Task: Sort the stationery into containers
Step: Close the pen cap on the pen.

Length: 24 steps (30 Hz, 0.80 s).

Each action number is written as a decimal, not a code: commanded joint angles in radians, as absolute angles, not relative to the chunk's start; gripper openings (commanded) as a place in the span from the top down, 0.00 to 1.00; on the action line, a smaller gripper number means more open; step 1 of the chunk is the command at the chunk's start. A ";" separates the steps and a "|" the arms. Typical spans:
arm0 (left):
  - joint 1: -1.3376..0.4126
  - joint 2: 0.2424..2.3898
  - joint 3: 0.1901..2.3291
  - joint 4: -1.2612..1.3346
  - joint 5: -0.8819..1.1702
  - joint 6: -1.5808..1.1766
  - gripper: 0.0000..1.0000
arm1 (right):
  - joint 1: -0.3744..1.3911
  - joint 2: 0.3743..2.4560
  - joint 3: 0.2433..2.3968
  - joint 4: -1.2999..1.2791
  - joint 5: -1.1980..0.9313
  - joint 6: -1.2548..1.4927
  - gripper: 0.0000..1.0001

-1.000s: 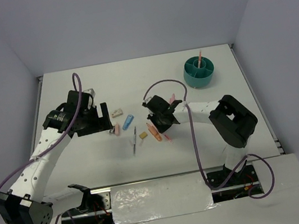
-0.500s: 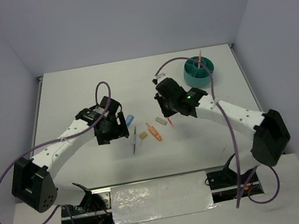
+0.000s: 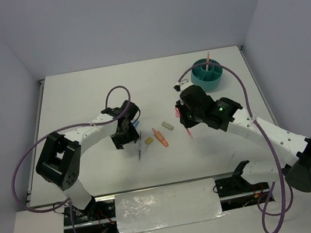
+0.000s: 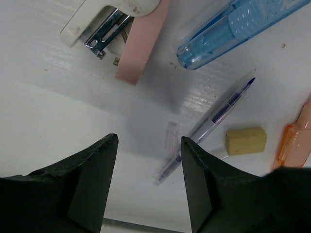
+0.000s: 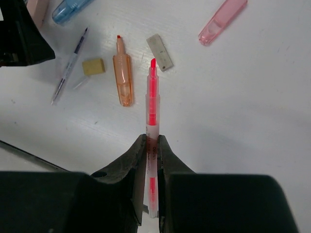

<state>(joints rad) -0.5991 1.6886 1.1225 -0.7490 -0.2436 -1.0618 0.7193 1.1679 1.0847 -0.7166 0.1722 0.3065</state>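
The teal organiser cup (image 3: 207, 75) stands at the far right with a pink pen (image 3: 208, 59) upright in it. My right gripper (image 3: 186, 124) is shut on a pink-red pen (image 5: 152, 109), held above the table. My left gripper (image 3: 125, 135) is open and empty, its jaws (image 4: 149, 141) low over the table beside a thin dark pen (image 4: 209, 127). Near it lie a tan block (image 4: 246, 141), an orange marker (image 5: 123, 73), a blue clear piece (image 4: 238, 24), a pink and white stapler-like piece (image 4: 131, 34), a grey block (image 5: 160, 52) and a pink cap (image 5: 222, 22).
The loose pieces lie in a cluster between the two grippers, mid-table (image 3: 153, 137). White walls close the table at the back and sides. The arm bases and cables sit at the near edge.
My right gripper has lifted the pink-red pen off the table and moved right with it. My left gripper has moved right and nearer, down over the thin dark pen.
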 commanded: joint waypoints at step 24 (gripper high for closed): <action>-0.658 1.798 1.144 -0.770 -0.259 -1.207 0.42 | 0.718 1.115 1.058 -0.692 0.097 0.255 1.00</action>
